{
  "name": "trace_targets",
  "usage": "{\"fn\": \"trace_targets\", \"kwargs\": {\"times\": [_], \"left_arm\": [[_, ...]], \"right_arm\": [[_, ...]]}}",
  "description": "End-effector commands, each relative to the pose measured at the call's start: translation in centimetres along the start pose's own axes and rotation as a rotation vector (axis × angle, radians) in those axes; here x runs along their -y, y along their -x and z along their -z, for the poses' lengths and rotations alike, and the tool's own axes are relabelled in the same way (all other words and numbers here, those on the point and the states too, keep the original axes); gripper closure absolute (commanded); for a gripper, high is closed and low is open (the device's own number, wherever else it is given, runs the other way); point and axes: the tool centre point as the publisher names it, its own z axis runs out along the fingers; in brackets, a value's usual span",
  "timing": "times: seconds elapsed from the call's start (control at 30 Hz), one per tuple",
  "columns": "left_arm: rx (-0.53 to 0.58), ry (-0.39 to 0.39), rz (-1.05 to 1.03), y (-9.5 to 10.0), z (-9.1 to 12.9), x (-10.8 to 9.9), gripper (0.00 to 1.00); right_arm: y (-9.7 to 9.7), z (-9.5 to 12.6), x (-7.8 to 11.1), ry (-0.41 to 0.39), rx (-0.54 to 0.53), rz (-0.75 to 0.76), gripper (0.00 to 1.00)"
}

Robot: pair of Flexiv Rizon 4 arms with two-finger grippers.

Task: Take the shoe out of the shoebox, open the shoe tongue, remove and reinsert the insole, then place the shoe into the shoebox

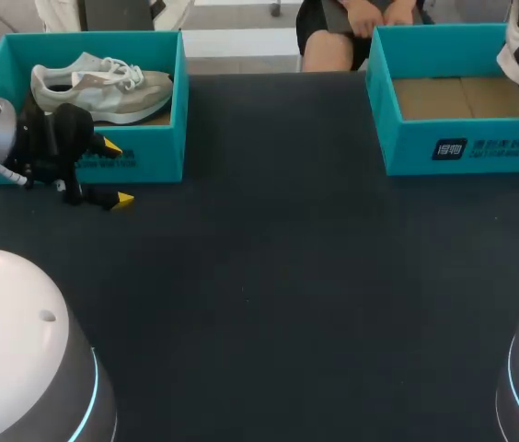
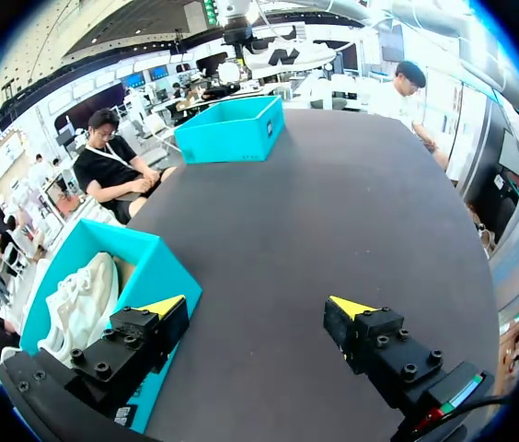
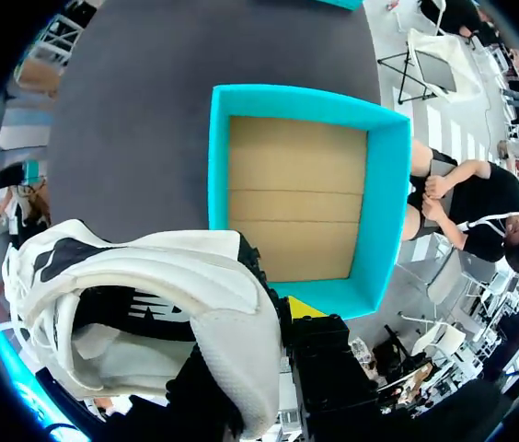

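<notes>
Right wrist view: white shoe (image 3: 149,304) pinched in the right jaws at the heel collar. One yellow tip (image 3: 305,306) shows beside it and the other finger is hidden behind the shoe, so the pinch is judged from the shoe hanging off the table. The empty right shoebox (image 3: 381,212) sits ahead of and below those jaws, cardboard floor bare. This could be the lift-out step or the return; can't tell. If it's the return, you hold the toe above the box wall, carry the shoe over the box, and set it down inside. Don't squeeze harder, since the collar looks soft and may fold. Left jaws are spread wide and hold nothing. One tip is right by the front wall of the left shoebox (image 1: 154,152), contact unclear, with a beige shoe (image 1: 103,87) lying inside, past those jaws.
</notes>
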Motion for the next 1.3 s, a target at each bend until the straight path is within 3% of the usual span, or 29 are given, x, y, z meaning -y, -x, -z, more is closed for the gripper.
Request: {"fn": "trace_targets", "kwargs": {"times": [0.03, 0.27, 0.37, 0.5, 0.63, 0.67, 0.87, 1.3], "left_arm": [[0.000, 0.004, 0.000, 0.0, 0.0, 0.1, 0.00], [0.000, 0.004, 0.000, 0.0, 0.0, 0.1, 0.00], [0.000, 0.004, 0.000, 0.0, 0.0, 0.1, 0.00], [0.000, 0.004, 0.000, 0.0, 0.0, 0.1, 0.00], [0.000, 0.004, 0.000, 0.0, 0.0, 0.1, 0.00], [0.000, 0.004, 0.000, 0.0, 0.0, 0.1, 0.00], [0.000, 0.004, 0.000, 0.0, 0.0, 0.1, 0.00], [0.000, 0.004, 0.000, 0.0, 0.0, 0.1, 0.00]], "right_arm": [[1.8, -3.0, 2.8, 0.035, -0.033, -0.048, 1.00], [1.5, -5.3, 7.2, 0.003, -0.052, -0.283, 1.00], [1.0, -5.1, 8.4, -0.069, -0.065, -0.438, 1.00], [-0.2, -4.5, 9.0, -0.179, -0.055, -0.763, 1.00], [-1.7, -4.5, 9.2, -0.185, -0.056, -1.130, 1.00], [-2.0, -4.5, 9.2, -0.153, -0.058, -1.218, 1.00], [-2.8, -4.7, 9.7, -0.145, -0.131, -1.552, 1.00], [-2.8, -4.7, 9.7, -0.145, -0.131, -1.552, 1.00]]}}
